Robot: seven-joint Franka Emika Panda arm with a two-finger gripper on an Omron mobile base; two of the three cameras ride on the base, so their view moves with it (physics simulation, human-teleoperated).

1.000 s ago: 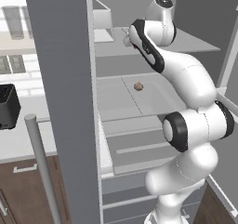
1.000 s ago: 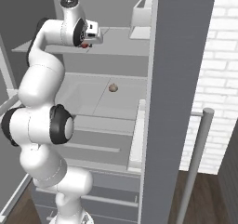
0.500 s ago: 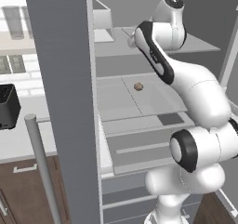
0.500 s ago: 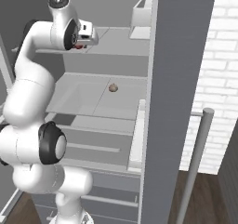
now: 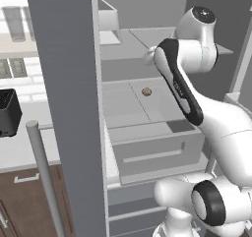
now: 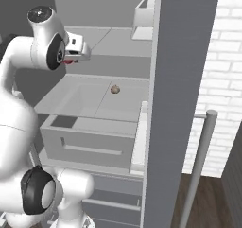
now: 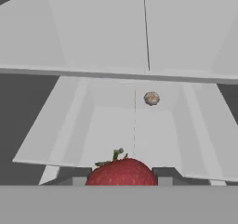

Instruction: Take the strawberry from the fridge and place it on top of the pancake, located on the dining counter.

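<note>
My gripper (image 6: 71, 58) is shut on the strawberry (image 6: 69, 62), a small bright-red fruit, in front of the open fridge (image 6: 184, 57) at upper-shelf height. In the hand view the strawberry (image 7: 122, 171) sits low in the middle between my fingertips (image 7: 163, 174), green stem up. From the left base camera my own forearm hides the hand in front of the fridge (image 5: 64, 83) shelves. The pancake and the dining counter are out of view.
A small brownish lump (image 6: 115, 89) (image 5: 146, 91) (image 7: 151, 98) lies on the middle shelf above a wide drawer (image 6: 85, 144). Open doors with long handles (image 5: 44, 177) (image 6: 198, 165) flank the opening. A black appliance (image 5: 7, 110) stands on the left worktop.
The hand has drawn back from the upper shelf, moving outward and a little down with the strawberry still held. The arm's elbow has swung down and out.
</note>
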